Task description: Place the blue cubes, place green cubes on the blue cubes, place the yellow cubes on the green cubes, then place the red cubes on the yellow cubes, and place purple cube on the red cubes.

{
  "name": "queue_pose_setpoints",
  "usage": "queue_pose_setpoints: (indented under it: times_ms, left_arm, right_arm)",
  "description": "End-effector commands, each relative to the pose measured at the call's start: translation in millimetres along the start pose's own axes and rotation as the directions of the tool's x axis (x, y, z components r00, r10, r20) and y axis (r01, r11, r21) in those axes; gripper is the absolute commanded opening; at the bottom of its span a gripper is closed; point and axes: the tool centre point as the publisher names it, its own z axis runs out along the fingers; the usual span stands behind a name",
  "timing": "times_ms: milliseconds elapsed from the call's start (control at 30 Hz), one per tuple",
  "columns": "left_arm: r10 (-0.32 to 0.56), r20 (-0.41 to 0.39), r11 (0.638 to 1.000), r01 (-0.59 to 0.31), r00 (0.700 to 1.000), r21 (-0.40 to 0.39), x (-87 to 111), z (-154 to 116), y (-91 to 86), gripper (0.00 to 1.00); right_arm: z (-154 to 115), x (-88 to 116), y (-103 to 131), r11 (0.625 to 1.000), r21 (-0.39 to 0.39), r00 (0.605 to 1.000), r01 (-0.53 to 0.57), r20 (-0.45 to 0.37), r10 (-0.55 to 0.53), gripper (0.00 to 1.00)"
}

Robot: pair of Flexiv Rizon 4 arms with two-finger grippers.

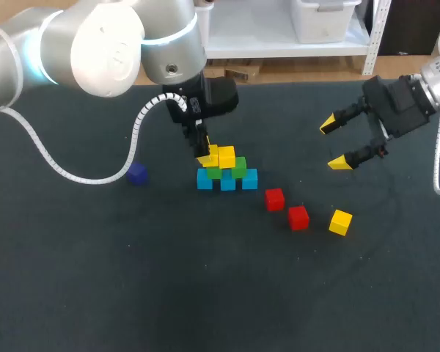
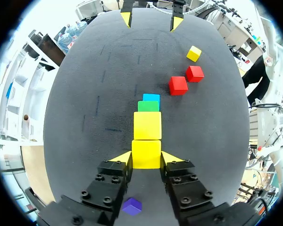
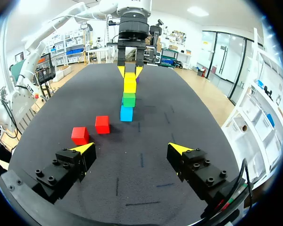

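The left arm (image 1: 103, 44) looms closest, big and pale, angling down to the stack. Its left gripper (image 1: 204, 152) has its fingers clamped on the held yellow cube (image 1: 211, 155), one tip on each side. That cube sits level with the second yellow cube (image 1: 226, 156), touching it, up on the green cubes (image 1: 238, 169). Under those, the blue cubes (image 1: 249, 179) stand in a row on the dark surface (image 1: 205, 293). To the stack's right lie two red cubes (image 1: 274, 199), a little apart, and the loose yellow cube (image 1: 340, 221) sits just past them. The purple cube (image 1: 136, 174) sits alone on the stack's left. The right gripper (image 1: 336, 143) hovers above the right side, fingers spread wide open.
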Motion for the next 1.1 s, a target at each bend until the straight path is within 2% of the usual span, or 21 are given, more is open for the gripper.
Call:
queue_pose_setpoints:
  times_ms: [33,267,333,467,567,700,867,967,1100]
  left_arm:
    - [0.005,0.0,1.0,-0.005,1.0,0.004,-1.5,1.8,2.1,0.07]
    - [0.006,0.0,1.0,-0.006,1.0,0.005,-2.0,2.2,2.0,0.16]
    - [0.006,-0.001,1.0,-0.006,1.0,0.005,-1.9,2.2,2.0,0.22]
    - [0.006,-0.002,1.0,-0.006,1.0,0.005,-1.8,2.3,1.9,0.24]
    - [0.006,-0.003,1.0,-0.006,1.0,0.008,-1.9,3.0,1.3,0.31]
    - [0.009,-0.003,1.0,-0.009,1.0,0.01,-2.5,3.5,1.0,0.35]
    - [0.007,-0.002,1.0,-0.007,1.0,0.012,-2.8,3.5,0.8,0.45]
    - [0.005,-0.002,1.0,-0.005,1.0,0.014,-2.8,3.4,0.7,0.49]
    - [0.002,-0.003,1.0,-0.002,1.0,0.013,-1.8,2.8,0.6,0.62]
  right_arm:
    - [0.1,0.2,0.2,1.0,0.001,1.0,0.001,0.002,-0.001,1.0]
    - [0.1,0.2,0.2,1.0,0.001,1.0,0.001,0.002,-0.001,1.0]
    - [0.1,0.2,0.2,1.0,0.001,1.0,0.001,0.002,-0.001,1.0]
    - [0.1,0.2,0.2,1.0,0.001,1.0,0.001,0.002,-0.001,1.0]
    - [0.1,0.2,0.2,1.0,0.001,1.0,0.001,0.002,-0.001,1.0]
    - [0.1,0.2,0.2,1.0,0.001,1.0,0.001,0.002,-0.001,1.0]
    - [0.1,0.2,0.2,1.0,0.001,1.0,0.001,0.002,-0.001,1.0]
    - [0.1,0.2,0.2,1.0,0.001,1.0,0.001,0.002,-0.001,1.0]
    - [0.1,0.2,0.2,1.0,0.001,1.0,0.001,0.002,-0.001,1.0]
